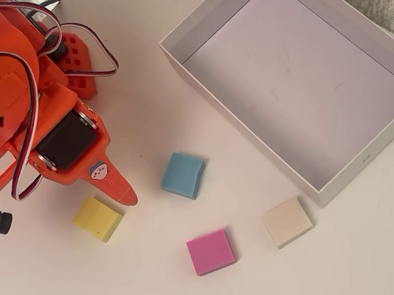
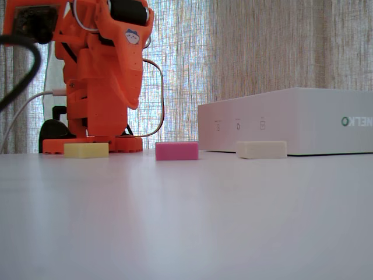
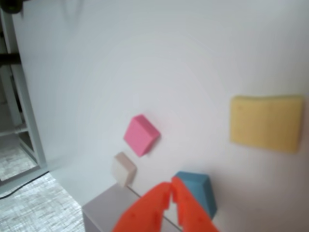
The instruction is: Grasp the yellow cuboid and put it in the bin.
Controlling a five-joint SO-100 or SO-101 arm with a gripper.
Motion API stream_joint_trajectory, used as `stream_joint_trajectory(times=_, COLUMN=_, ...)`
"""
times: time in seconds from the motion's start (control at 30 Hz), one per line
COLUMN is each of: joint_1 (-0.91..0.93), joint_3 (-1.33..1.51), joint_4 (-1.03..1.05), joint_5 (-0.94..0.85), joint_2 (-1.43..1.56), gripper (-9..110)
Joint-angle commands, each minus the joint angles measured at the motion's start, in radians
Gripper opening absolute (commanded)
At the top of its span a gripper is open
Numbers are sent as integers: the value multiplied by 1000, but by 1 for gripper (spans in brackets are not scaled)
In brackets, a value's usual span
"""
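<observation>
The yellow cuboid (image 1: 98, 218) lies flat on the white table, left of the other blocks; it shows at the left in the fixed view (image 2: 86, 150) and at the right in the wrist view (image 3: 265, 122). My orange gripper (image 1: 125, 195) hangs above the table just beside the cuboid's upper right corner, not touching it. In the wrist view its fingers (image 3: 171, 186) meet at the tips, shut on nothing. The fixed view shows the gripper (image 2: 133, 104) well above the table. The bin (image 1: 244, 132), a large white box with a lavender floor, stands at the upper right and holds nothing.
A blue block (image 1: 183, 174) lies right of the gripper. A pink block (image 1: 210, 251) and a beige block (image 1: 286, 222) lie nearer the front, the beige one close to the bin's corner. The arm's base (image 2: 93, 143) and cables fill the upper left.
</observation>
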Motion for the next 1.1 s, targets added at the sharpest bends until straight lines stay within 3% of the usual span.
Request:
stream_joint_trajectory(times=0.0, joint_1=-23, joint_3=-5, joint_4=3, joint_5=-21, joint_2=-2, gripper=-8)
stream_joint_trajectory(times=0.37, joint_1=-25, joint_3=-5, joint_4=3, joint_5=-20, joint_2=-2, gripper=-8)
stream_joint_trajectory(times=0.43, joint_1=-34, joint_3=-5, joint_4=0, joint_5=-29, joint_2=-2, gripper=-3)
stream_joint_trajectory(times=0.67, joint_1=-84, joint_3=-25, joint_4=-324, joint_5=-26, joint_2=-44, gripper=0)
stream_joint_trajectory(times=0.7, joint_1=-97, joint_3=-61, joint_4=-347, joint_5=-2, joint_2=-71, gripper=5)
stream_joint_trajectory(times=0.77, joint_1=-106, joint_3=-195, joint_4=-314, joint_5=103, joint_2=-167, gripper=24)
stream_joint_trajectory(times=0.8, joint_1=-106, joint_3=-285, joint_4=-291, joint_5=143, joint_2=-235, gripper=28)
stream_joint_trajectory(times=1.07, joint_1=-124, joint_3=-1193, joint_4=41, joint_5=448, joint_2=-842, gripper=34)
